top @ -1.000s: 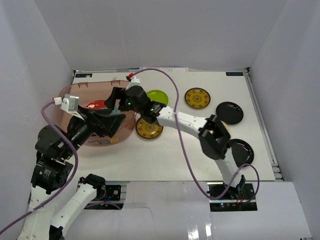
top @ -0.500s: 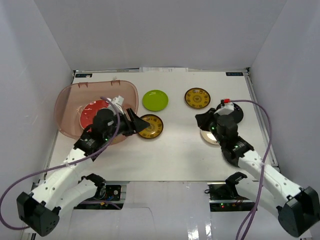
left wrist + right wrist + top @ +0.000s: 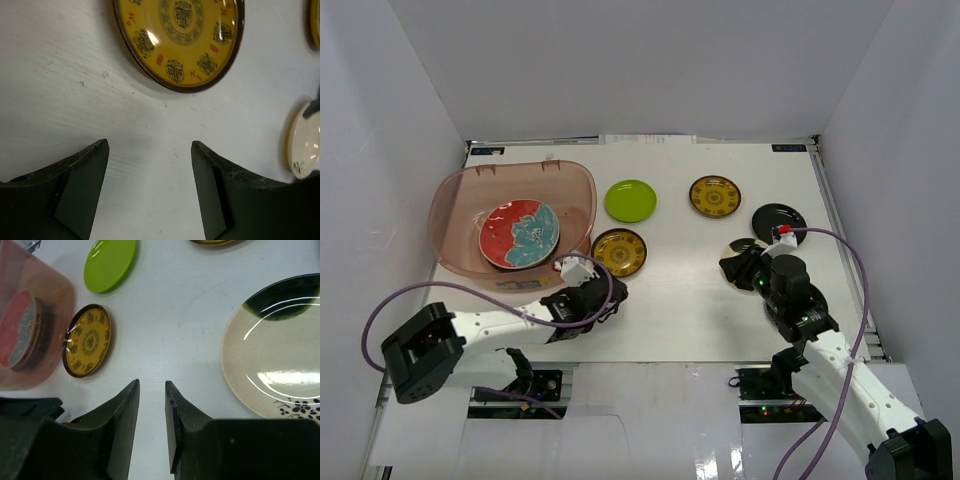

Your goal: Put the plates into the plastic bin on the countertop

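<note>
The translucent pinkish-brown plastic bin [image 3: 455, 195] sits at the far left of the white surface [image 3: 670, 310]. One red-and-teal round plate [image 3: 520, 233] is lying inside it, stacked on something brownish I can't make out.

Everything else is outside the bin. There's a yellow-brown patterned plate [image 3: 619, 252] just beside the bin's right wall and a lime green plate [image 3: 631, 200] a little further right of the bin. A second patterned one [image 3: 715, 196], a glossy black plate [image 3: 780, 220] and a cream plate with a dark edge [image 3: 270, 350] are all well away from the bin on the right side.

The left gripper [image 3: 148, 146] is low over bare surface just off the bin's near right corner. Its fingers are spread wide with nothing between them, and the patterned plate is right ahead but not touched.

The right gripper [image 3: 151, 384] is far from the bin, next to the cream plate. Its fingers are nearly together with only a thin slit between them, holding nothing. The plate sits off to its side.
</note>
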{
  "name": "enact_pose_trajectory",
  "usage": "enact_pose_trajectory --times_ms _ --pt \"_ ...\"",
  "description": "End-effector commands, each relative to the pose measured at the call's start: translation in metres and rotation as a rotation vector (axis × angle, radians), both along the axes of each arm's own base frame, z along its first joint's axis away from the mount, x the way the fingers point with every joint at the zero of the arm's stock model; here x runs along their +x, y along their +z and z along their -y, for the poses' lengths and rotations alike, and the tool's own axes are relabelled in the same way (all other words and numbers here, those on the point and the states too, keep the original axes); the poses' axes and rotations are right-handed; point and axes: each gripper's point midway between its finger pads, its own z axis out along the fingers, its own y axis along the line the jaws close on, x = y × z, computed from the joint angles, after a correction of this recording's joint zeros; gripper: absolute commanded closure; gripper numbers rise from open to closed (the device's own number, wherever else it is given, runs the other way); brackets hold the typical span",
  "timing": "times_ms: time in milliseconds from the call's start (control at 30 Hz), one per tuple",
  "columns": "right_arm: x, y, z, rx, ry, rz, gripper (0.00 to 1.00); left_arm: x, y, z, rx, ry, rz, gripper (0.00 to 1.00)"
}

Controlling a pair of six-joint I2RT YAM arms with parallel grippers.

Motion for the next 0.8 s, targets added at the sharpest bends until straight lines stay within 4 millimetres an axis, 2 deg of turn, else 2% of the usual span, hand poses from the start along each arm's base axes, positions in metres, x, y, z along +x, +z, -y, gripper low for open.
enact_pose_trajectory --times_ms 0,267,400,467,500,567,667,700,767 --pt "-0.007 0.013 -0.018 0.035 0.117 0.020 0.66 0.034 0.007 -0.012 -0.084 0.289 0.089 0.22" --pt "-0.018 0.012 -0.036 0.077 0.236 0.021 0.66 0.053 -0.024 -0.007 -0.013 0.402 0.067 0.20" --pt "-0.014 0.007 -0.042 0.083 0.251 0.004 0.65 0.061 -0.046 -0.010 0.040 0.444 0.034 0.27" --pt "-0.010 0.011 -0.047 0.096 0.265 0.007 0.65 0.067 -0.046 -0.010 0.056 0.460 0.043 0.36" --pt "-0.009 0.008 -0.050 0.106 0.278 -0.015 0.65 0.068 -0.048 -0.009 0.067 0.462 0.041 0.43" --pt "-0.003 0.018 -0.057 0.126 0.293 0.004 0.65 0.074 -0.050 -0.006 0.101 0.461 0.049 0.51" --pt "0.002 0.022 -0.064 0.138 0.313 0.002 0.65 0.077 -0.059 -0.003 0.144 0.456 0.037 0.63" --pt "0.006 0.021 -0.065 0.132 0.307 -0.004 0.64 0.077 -0.062 -0.001 0.152 0.447 0.030 0.76" --pt "0.012 0.023 -0.066 0.126 0.299 0.005 0.63 0.074 -0.071 0.003 0.176 0.412 -0.003 0.88"
